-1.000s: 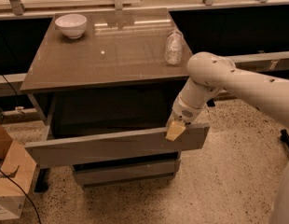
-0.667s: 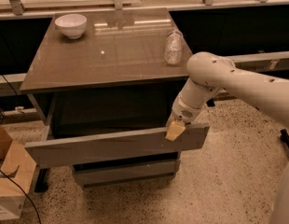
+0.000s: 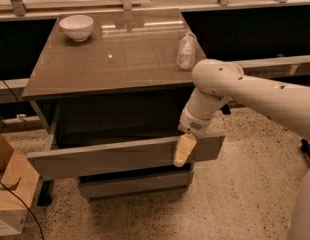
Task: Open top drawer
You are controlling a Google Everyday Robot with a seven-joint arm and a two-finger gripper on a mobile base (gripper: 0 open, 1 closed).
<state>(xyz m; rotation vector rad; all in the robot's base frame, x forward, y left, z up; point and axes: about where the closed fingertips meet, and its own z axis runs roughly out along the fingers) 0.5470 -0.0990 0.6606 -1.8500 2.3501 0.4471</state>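
The top drawer (image 3: pixel 110 156) stands pulled out from the grey-brown cabinet, its plain flat front panel well forward of the lower fronts. The dark inside of the drawer shows behind the panel. My gripper (image 3: pixel 184 150) hangs from the white arm at the right part of the panel's upper edge, with a pale yellowish finger lying over the front face. A shorter drawer front (image 3: pixel 135 185) sits shut below it.
A white bowl (image 3: pixel 76 26) sits at the back left of the cabinet top (image 3: pixel 115 59). A clear plastic bottle (image 3: pixel 185 50) stands at the right edge. A cardboard box (image 3: pixel 10 194) with a cable lies on the floor at the left. Speckled floor lies at the right.
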